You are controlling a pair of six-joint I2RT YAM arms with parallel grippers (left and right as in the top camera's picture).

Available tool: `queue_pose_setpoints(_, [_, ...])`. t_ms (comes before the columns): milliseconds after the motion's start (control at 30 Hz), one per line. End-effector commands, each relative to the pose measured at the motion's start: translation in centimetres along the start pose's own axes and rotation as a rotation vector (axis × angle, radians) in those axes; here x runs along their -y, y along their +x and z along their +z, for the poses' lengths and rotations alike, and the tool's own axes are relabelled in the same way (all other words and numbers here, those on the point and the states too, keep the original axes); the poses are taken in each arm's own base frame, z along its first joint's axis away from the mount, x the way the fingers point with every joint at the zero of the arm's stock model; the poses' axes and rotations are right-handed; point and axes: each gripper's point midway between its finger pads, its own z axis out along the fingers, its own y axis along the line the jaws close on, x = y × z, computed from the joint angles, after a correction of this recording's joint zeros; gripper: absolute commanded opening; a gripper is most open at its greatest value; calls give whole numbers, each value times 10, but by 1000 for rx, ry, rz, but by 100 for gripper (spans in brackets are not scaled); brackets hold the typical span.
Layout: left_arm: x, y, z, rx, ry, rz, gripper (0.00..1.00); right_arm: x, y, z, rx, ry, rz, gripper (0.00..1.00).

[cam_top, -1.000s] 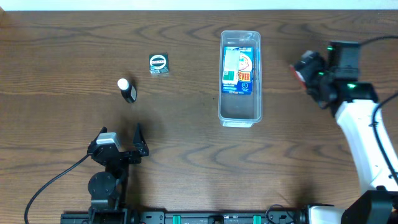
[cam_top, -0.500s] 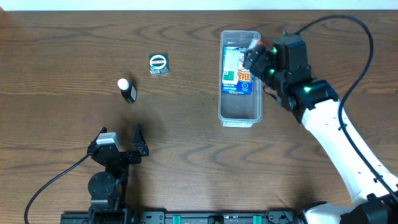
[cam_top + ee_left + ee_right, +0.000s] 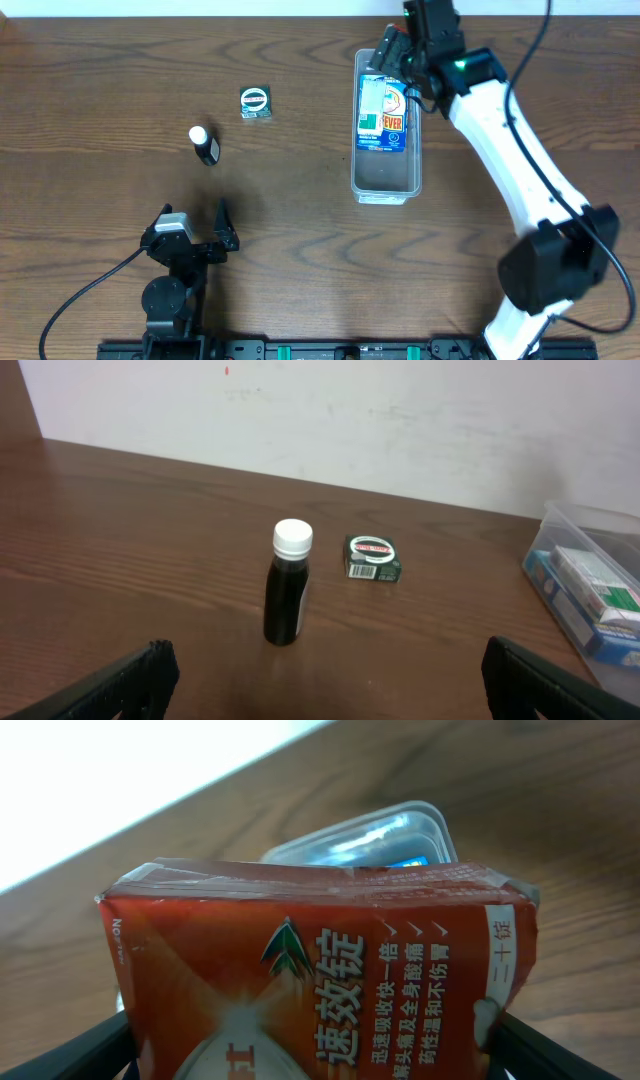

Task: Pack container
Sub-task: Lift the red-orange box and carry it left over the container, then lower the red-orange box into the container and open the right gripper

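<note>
Two arms in shot, only one loaded. The red box (image 3: 320, 970) is clamped between the fingers (image 3: 80, 1055) of the R gripper (image 3: 395, 52). Its broad printed face is turned to the wrist cam, w/ white and gold Chinese lettering seen across it. That gripper is held over the far end of the container (image 3: 386, 180), approx above the far rim; whether the box is touching the tub can't be told. The container is seen lying on the table (image 3: 100, 60), right of centre, its long axis running away from the robot's side. A blue-and-white box (image 3: 383, 115) is laid flat inside it, towards the far end. The L gripper (image 3: 193, 215) is parked raised at the near left, jaws spread wide apart, nothing gripped. Ahead of it a small dark bottle (image 3: 288, 595) w/ white cap is stood upright. A little green box (image 3: 373, 557) is set just beyond, near but not touching. Both are seen well apart from the container, off to its left
</note>
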Motion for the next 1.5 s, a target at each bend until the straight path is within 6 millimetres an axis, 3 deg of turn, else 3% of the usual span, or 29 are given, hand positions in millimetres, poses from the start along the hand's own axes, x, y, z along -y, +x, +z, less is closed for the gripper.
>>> queue_pose_setpoints(0, [-7,18,1,-52,-33,9,98,-2,0,17,-4,23,-39,84])
queue_pose_setpoints(600, [-7,18,1,-52,-33,9,98,16,37,80,-96,103,-84,87])
queue_pose_setpoints(1467, [-7,18,1,-52,-33,9,98,24,45,81,-130,131,-89,89])
